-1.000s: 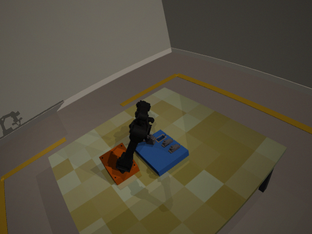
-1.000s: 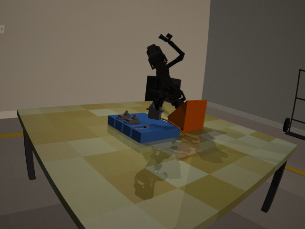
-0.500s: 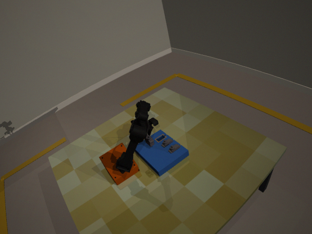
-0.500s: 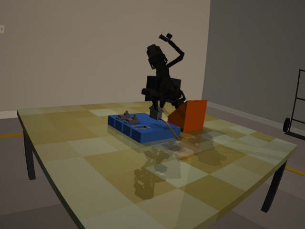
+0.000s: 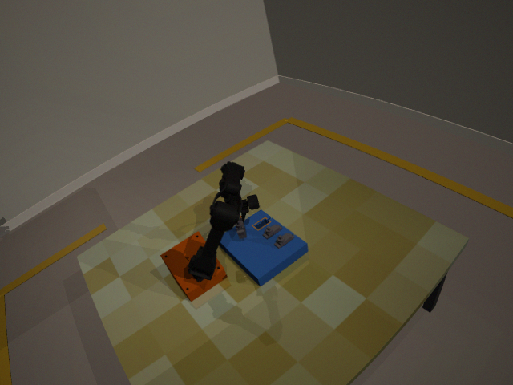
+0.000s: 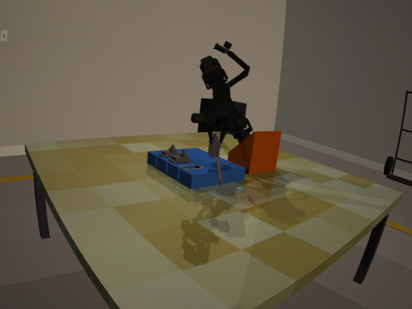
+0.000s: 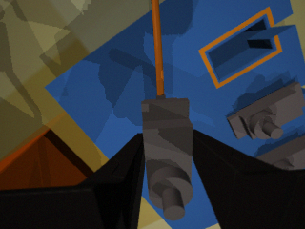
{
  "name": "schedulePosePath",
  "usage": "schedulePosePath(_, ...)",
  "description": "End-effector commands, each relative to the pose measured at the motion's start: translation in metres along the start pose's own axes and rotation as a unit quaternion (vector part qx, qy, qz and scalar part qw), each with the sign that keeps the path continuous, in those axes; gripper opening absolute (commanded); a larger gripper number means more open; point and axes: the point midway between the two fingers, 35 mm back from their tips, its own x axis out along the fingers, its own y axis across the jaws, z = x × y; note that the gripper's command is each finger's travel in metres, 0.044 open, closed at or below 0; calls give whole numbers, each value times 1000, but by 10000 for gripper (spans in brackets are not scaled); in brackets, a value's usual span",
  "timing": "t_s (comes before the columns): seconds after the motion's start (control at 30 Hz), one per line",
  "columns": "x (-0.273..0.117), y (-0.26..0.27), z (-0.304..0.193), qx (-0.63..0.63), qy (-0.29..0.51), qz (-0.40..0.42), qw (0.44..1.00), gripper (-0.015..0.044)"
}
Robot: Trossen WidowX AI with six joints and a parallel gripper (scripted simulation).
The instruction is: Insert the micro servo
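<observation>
The grey micro servo (image 5: 240,229) (image 6: 214,147) (image 7: 167,143) is held above the blue deck (image 5: 259,258) (image 6: 232,168) (image 7: 121,131), its output shaft up. My gripper (image 6: 216,140) (image 7: 166,137) is shut on its sides. The orange cable (image 6: 218,170) (image 7: 158,48) runs from the servo's end, hanging past the deck's edge in the exterior view. The orange-outlined pocket (image 5: 261,224) (image 6: 196,167) (image 7: 238,52) is empty; in the wrist view it lies ahead and right of the servo, turned at an angle to it. Its side notch is at the far end there.
Two seated servos (image 5: 272,231) (image 5: 284,240) (image 6: 179,156) (image 6: 168,152) (image 7: 269,112) stand in a row beside the pocket, shafts up. The arm's orange base block (image 5: 178,258) (image 6: 264,152) (image 7: 45,164) is close to the deck. The checkered table (image 5: 335,300) (image 6: 140,219) carries both.
</observation>
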Motion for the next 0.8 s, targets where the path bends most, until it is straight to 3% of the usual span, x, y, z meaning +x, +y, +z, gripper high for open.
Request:
schedulePosePath(0.0,-1,1,1,63,-1,0,998,0)
schedulePosePath(0.37,-1,1,1,250,-1,0,968,0)
schedulePosePath(0.77,-1,1,1,444,-1,1,896,0)
